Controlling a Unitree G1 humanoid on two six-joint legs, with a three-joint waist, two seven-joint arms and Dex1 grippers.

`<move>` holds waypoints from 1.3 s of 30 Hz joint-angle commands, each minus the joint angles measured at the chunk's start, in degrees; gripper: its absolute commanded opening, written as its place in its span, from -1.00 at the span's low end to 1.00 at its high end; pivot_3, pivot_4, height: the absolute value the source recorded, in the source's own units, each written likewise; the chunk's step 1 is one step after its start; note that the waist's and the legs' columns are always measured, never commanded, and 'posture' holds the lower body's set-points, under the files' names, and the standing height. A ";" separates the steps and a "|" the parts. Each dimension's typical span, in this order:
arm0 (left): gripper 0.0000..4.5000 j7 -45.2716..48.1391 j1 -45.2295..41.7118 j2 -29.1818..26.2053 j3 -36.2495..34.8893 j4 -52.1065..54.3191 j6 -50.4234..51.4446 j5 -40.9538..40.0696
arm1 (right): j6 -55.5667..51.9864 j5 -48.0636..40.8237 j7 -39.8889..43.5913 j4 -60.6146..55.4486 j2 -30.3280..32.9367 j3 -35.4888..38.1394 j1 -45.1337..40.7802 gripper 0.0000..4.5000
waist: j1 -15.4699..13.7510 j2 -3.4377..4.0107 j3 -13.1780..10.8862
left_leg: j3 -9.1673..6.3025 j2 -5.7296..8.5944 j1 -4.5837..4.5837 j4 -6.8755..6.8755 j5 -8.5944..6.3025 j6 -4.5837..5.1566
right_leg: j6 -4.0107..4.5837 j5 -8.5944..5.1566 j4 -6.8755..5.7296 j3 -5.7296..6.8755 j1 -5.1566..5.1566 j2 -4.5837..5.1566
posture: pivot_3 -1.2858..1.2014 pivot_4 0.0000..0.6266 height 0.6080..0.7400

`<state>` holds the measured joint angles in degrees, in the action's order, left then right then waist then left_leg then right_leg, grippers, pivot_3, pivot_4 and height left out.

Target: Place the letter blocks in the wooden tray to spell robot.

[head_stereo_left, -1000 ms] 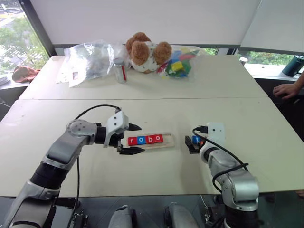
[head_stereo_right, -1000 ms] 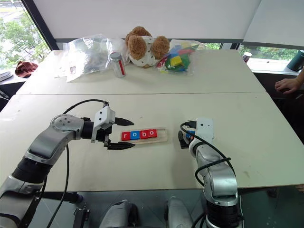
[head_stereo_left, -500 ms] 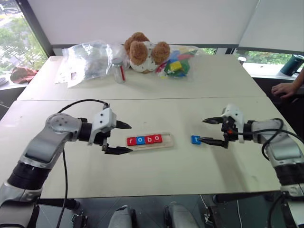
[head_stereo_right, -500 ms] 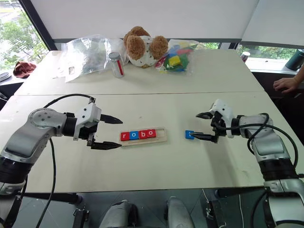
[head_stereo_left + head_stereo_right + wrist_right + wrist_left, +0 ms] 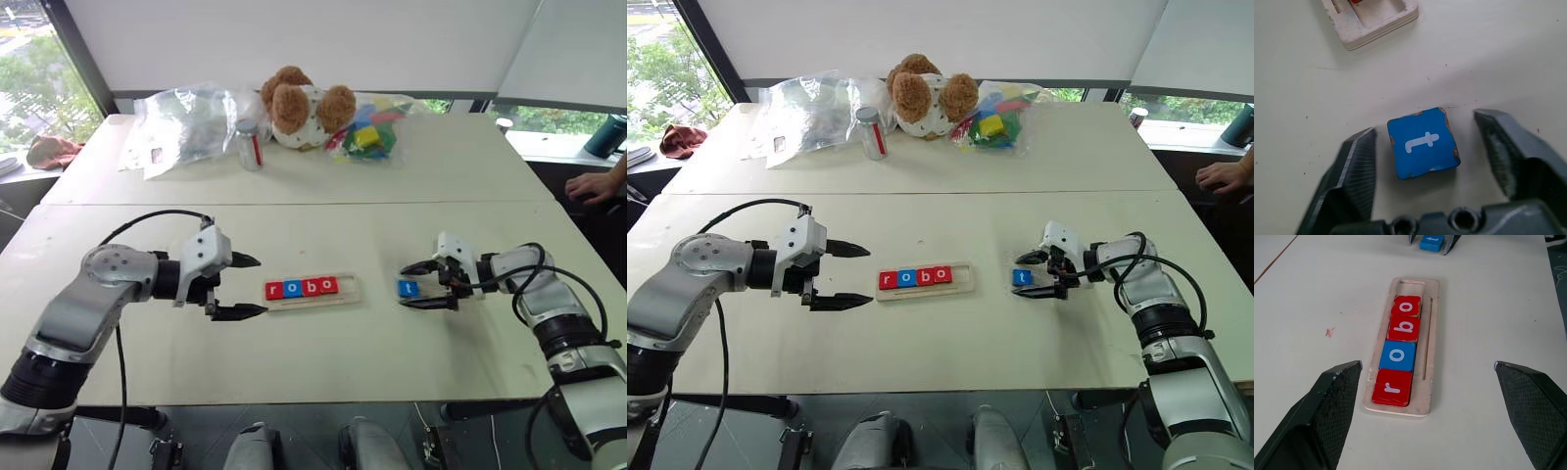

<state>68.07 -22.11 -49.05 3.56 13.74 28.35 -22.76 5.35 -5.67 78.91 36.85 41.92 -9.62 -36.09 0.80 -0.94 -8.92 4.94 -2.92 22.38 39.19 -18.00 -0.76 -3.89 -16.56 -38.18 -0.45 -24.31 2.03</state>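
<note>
Two grippers on your table: left gripper (image 5: 243, 285) spread wide just left of the wooden tray (image 5: 348, 290), which holds r, o, b, o; right gripper (image 5: 1425, 152) brackets the blue t block (image 5: 1422, 142), fingers not touching it.

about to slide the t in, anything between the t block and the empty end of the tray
Nothing visible. The blue t block lies flat between the right gripper fingers, with bare table up to the wooden tray, whose near end slot is empty.
</note>
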 commanded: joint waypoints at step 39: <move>1.00 -2.30 0.52 2.05 -0.35 -0.19 -0.87 0.12 | 2.07 6.55 3.40 7.52 -15.96 -8.54 -16.17 -0.48 | 0.24 0.01 0.00 | 0.04 -0.02 0.00 -0.01 0.21 -0.38 | 0.00 0.00 -0.09 -0.04 -0.07 0.00 | 0.03 -0.52 1.00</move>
<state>66.03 -21.02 -46.58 5.12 12.10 27.55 -21.93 6.68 1.08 82.33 44.23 26.53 -18.79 -51.06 1.04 -0.93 -8.92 4.99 -2.94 22.38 39.19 -17.78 -1.14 -3.89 -16.56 -38.27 -0.48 -24.37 2.03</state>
